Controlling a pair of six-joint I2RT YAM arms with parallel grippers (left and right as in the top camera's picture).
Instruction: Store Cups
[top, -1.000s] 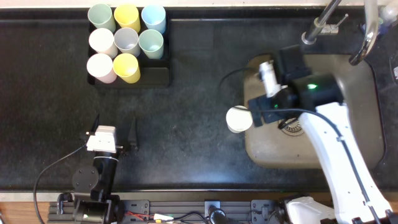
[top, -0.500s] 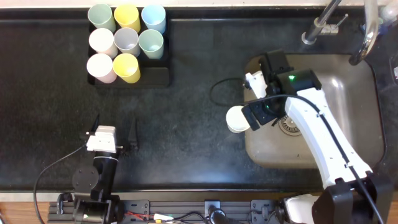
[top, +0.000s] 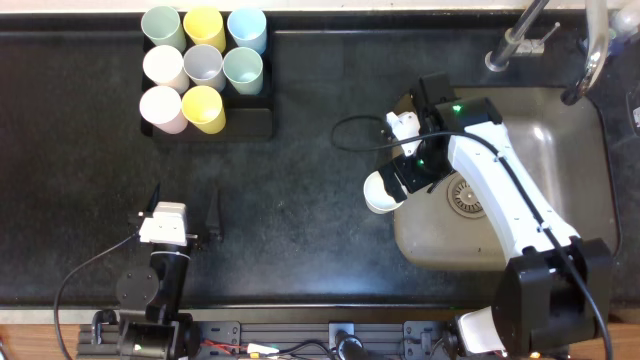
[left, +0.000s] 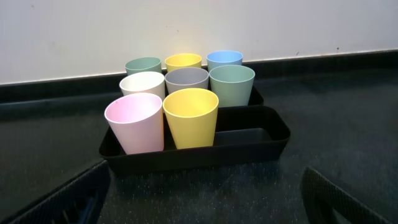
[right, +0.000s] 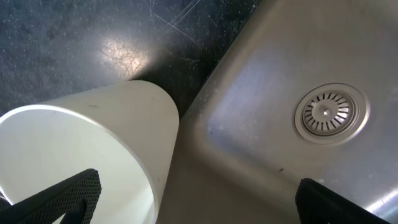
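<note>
white cup (top: 378, 198) at the sink's (top: 560, 150) edge

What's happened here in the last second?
The right arm's wrist swung left over the sink, the open right end effector pivoting about the white cup, which hardly shifted by the sink's rim. Nothing grasped or released. Left end effector and tray of cups stayed put.

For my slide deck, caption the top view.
Right gripper at a white cup beside the sink; eight cups in the tray.
</note>
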